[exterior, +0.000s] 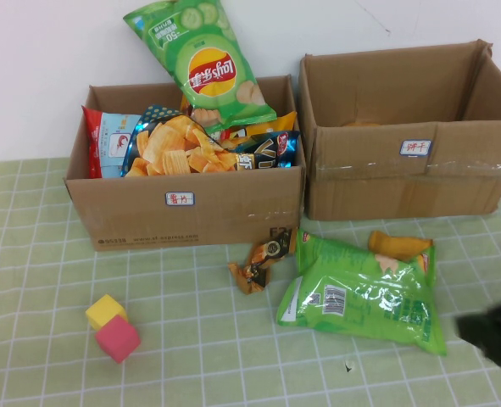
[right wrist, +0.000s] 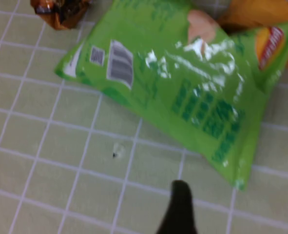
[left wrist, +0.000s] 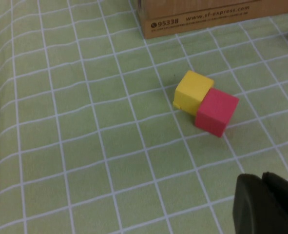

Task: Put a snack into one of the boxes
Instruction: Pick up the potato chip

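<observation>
A green chip bag (exterior: 360, 292) lies flat on the checked cloth in front of the two boxes, and it fills the right wrist view (right wrist: 182, 83). A small orange-brown snack packet (exterior: 263, 259) lies at its left. An orange packet (exterior: 398, 246) pokes out from under its far edge. My right gripper (exterior: 492, 331) hovers at the table's right edge, just right of the green bag. Only one dark finger (right wrist: 180, 200) shows, with nothing beside it, so the jaws stand apart and empty. My left gripper (left wrist: 262, 178) is shut and empty, well above the cloth near the cubes.
The left cardboard box (exterior: 191, 212) is full of snack bags, with a green bag (exterior: 203, 59) leaning on top. The right cardboard box (exterior: 411, 182) looks nearly empty. A yellow cube (exterior: 105, 310) and a red cube (exterior: 118, 338) sit touching at the front left.
</observation>
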Controlling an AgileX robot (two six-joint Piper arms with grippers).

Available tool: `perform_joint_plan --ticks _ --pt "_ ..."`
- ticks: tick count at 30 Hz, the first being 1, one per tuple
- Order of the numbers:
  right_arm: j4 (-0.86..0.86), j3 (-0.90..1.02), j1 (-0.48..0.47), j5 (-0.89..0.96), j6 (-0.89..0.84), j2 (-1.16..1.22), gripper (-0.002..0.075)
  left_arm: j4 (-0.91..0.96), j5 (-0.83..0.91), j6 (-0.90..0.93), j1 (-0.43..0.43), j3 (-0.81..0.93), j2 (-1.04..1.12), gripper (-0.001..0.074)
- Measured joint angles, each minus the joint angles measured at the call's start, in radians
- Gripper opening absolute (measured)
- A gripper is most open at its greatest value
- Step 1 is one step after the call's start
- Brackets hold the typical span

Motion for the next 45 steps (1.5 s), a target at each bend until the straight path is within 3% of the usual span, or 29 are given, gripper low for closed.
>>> perform_joint_plan --ticks 1,4,10,18,23,29,32,38,45 --pt "0.017 -0.06 0.01 -0.006 -0.026 0.092 0.0559 -0.002 -0.002 0.0 0.0 0.0 0.0 -0.0002" --pt "0.024 -0.158 0.026 -0.012 -0.095 0.231 0.0591 -0.007 -0.004 -0.001 0.0 0.0 0.0 -0.0002" --pt "0.032 -0.318 0.077 -0.012 -0.237 0.435 0.0602 -0.032 -0.058 -0.001 0.0 0.036 0.0 -0.0002" --pt "0.005 -0.552 0.1 0.039 -0.301 0.607 0.0602 -0.052 -0.088 -0.001 0.0 0.057 0.002 -0.0002" --pt "-0.118 -0.673 0.1 0.219 -0.307 0.754 0.0602 -0.053 -0.09 0.001 0.0 0.057 0.002 -0.0002" --pt "-0.126 -0.708 0.1 0.291 -0.32 0.812 0.0598 -0.053 -0.094 0.003 0.0 0.057 0.002 -0.0002" --pt "-0.129 -0.711 0.1 0.306 -0.324 0.812 0.054 -0.053 -0.094 0.003 0.0 0.057 0.002 -0.0002" --pt "-0.131 -0.759 0.1 0.371 -0.311 0.808 0.0318 -0.054 -0.095 0.003 0.0 0.057 0.002 -0.0002" --pt "-0.083 -0.9 0.113 0.529 -0.27 0.789 0.0296 -0.057 -0.095 0.007 0.0 0.057 0.002 -0.0002"
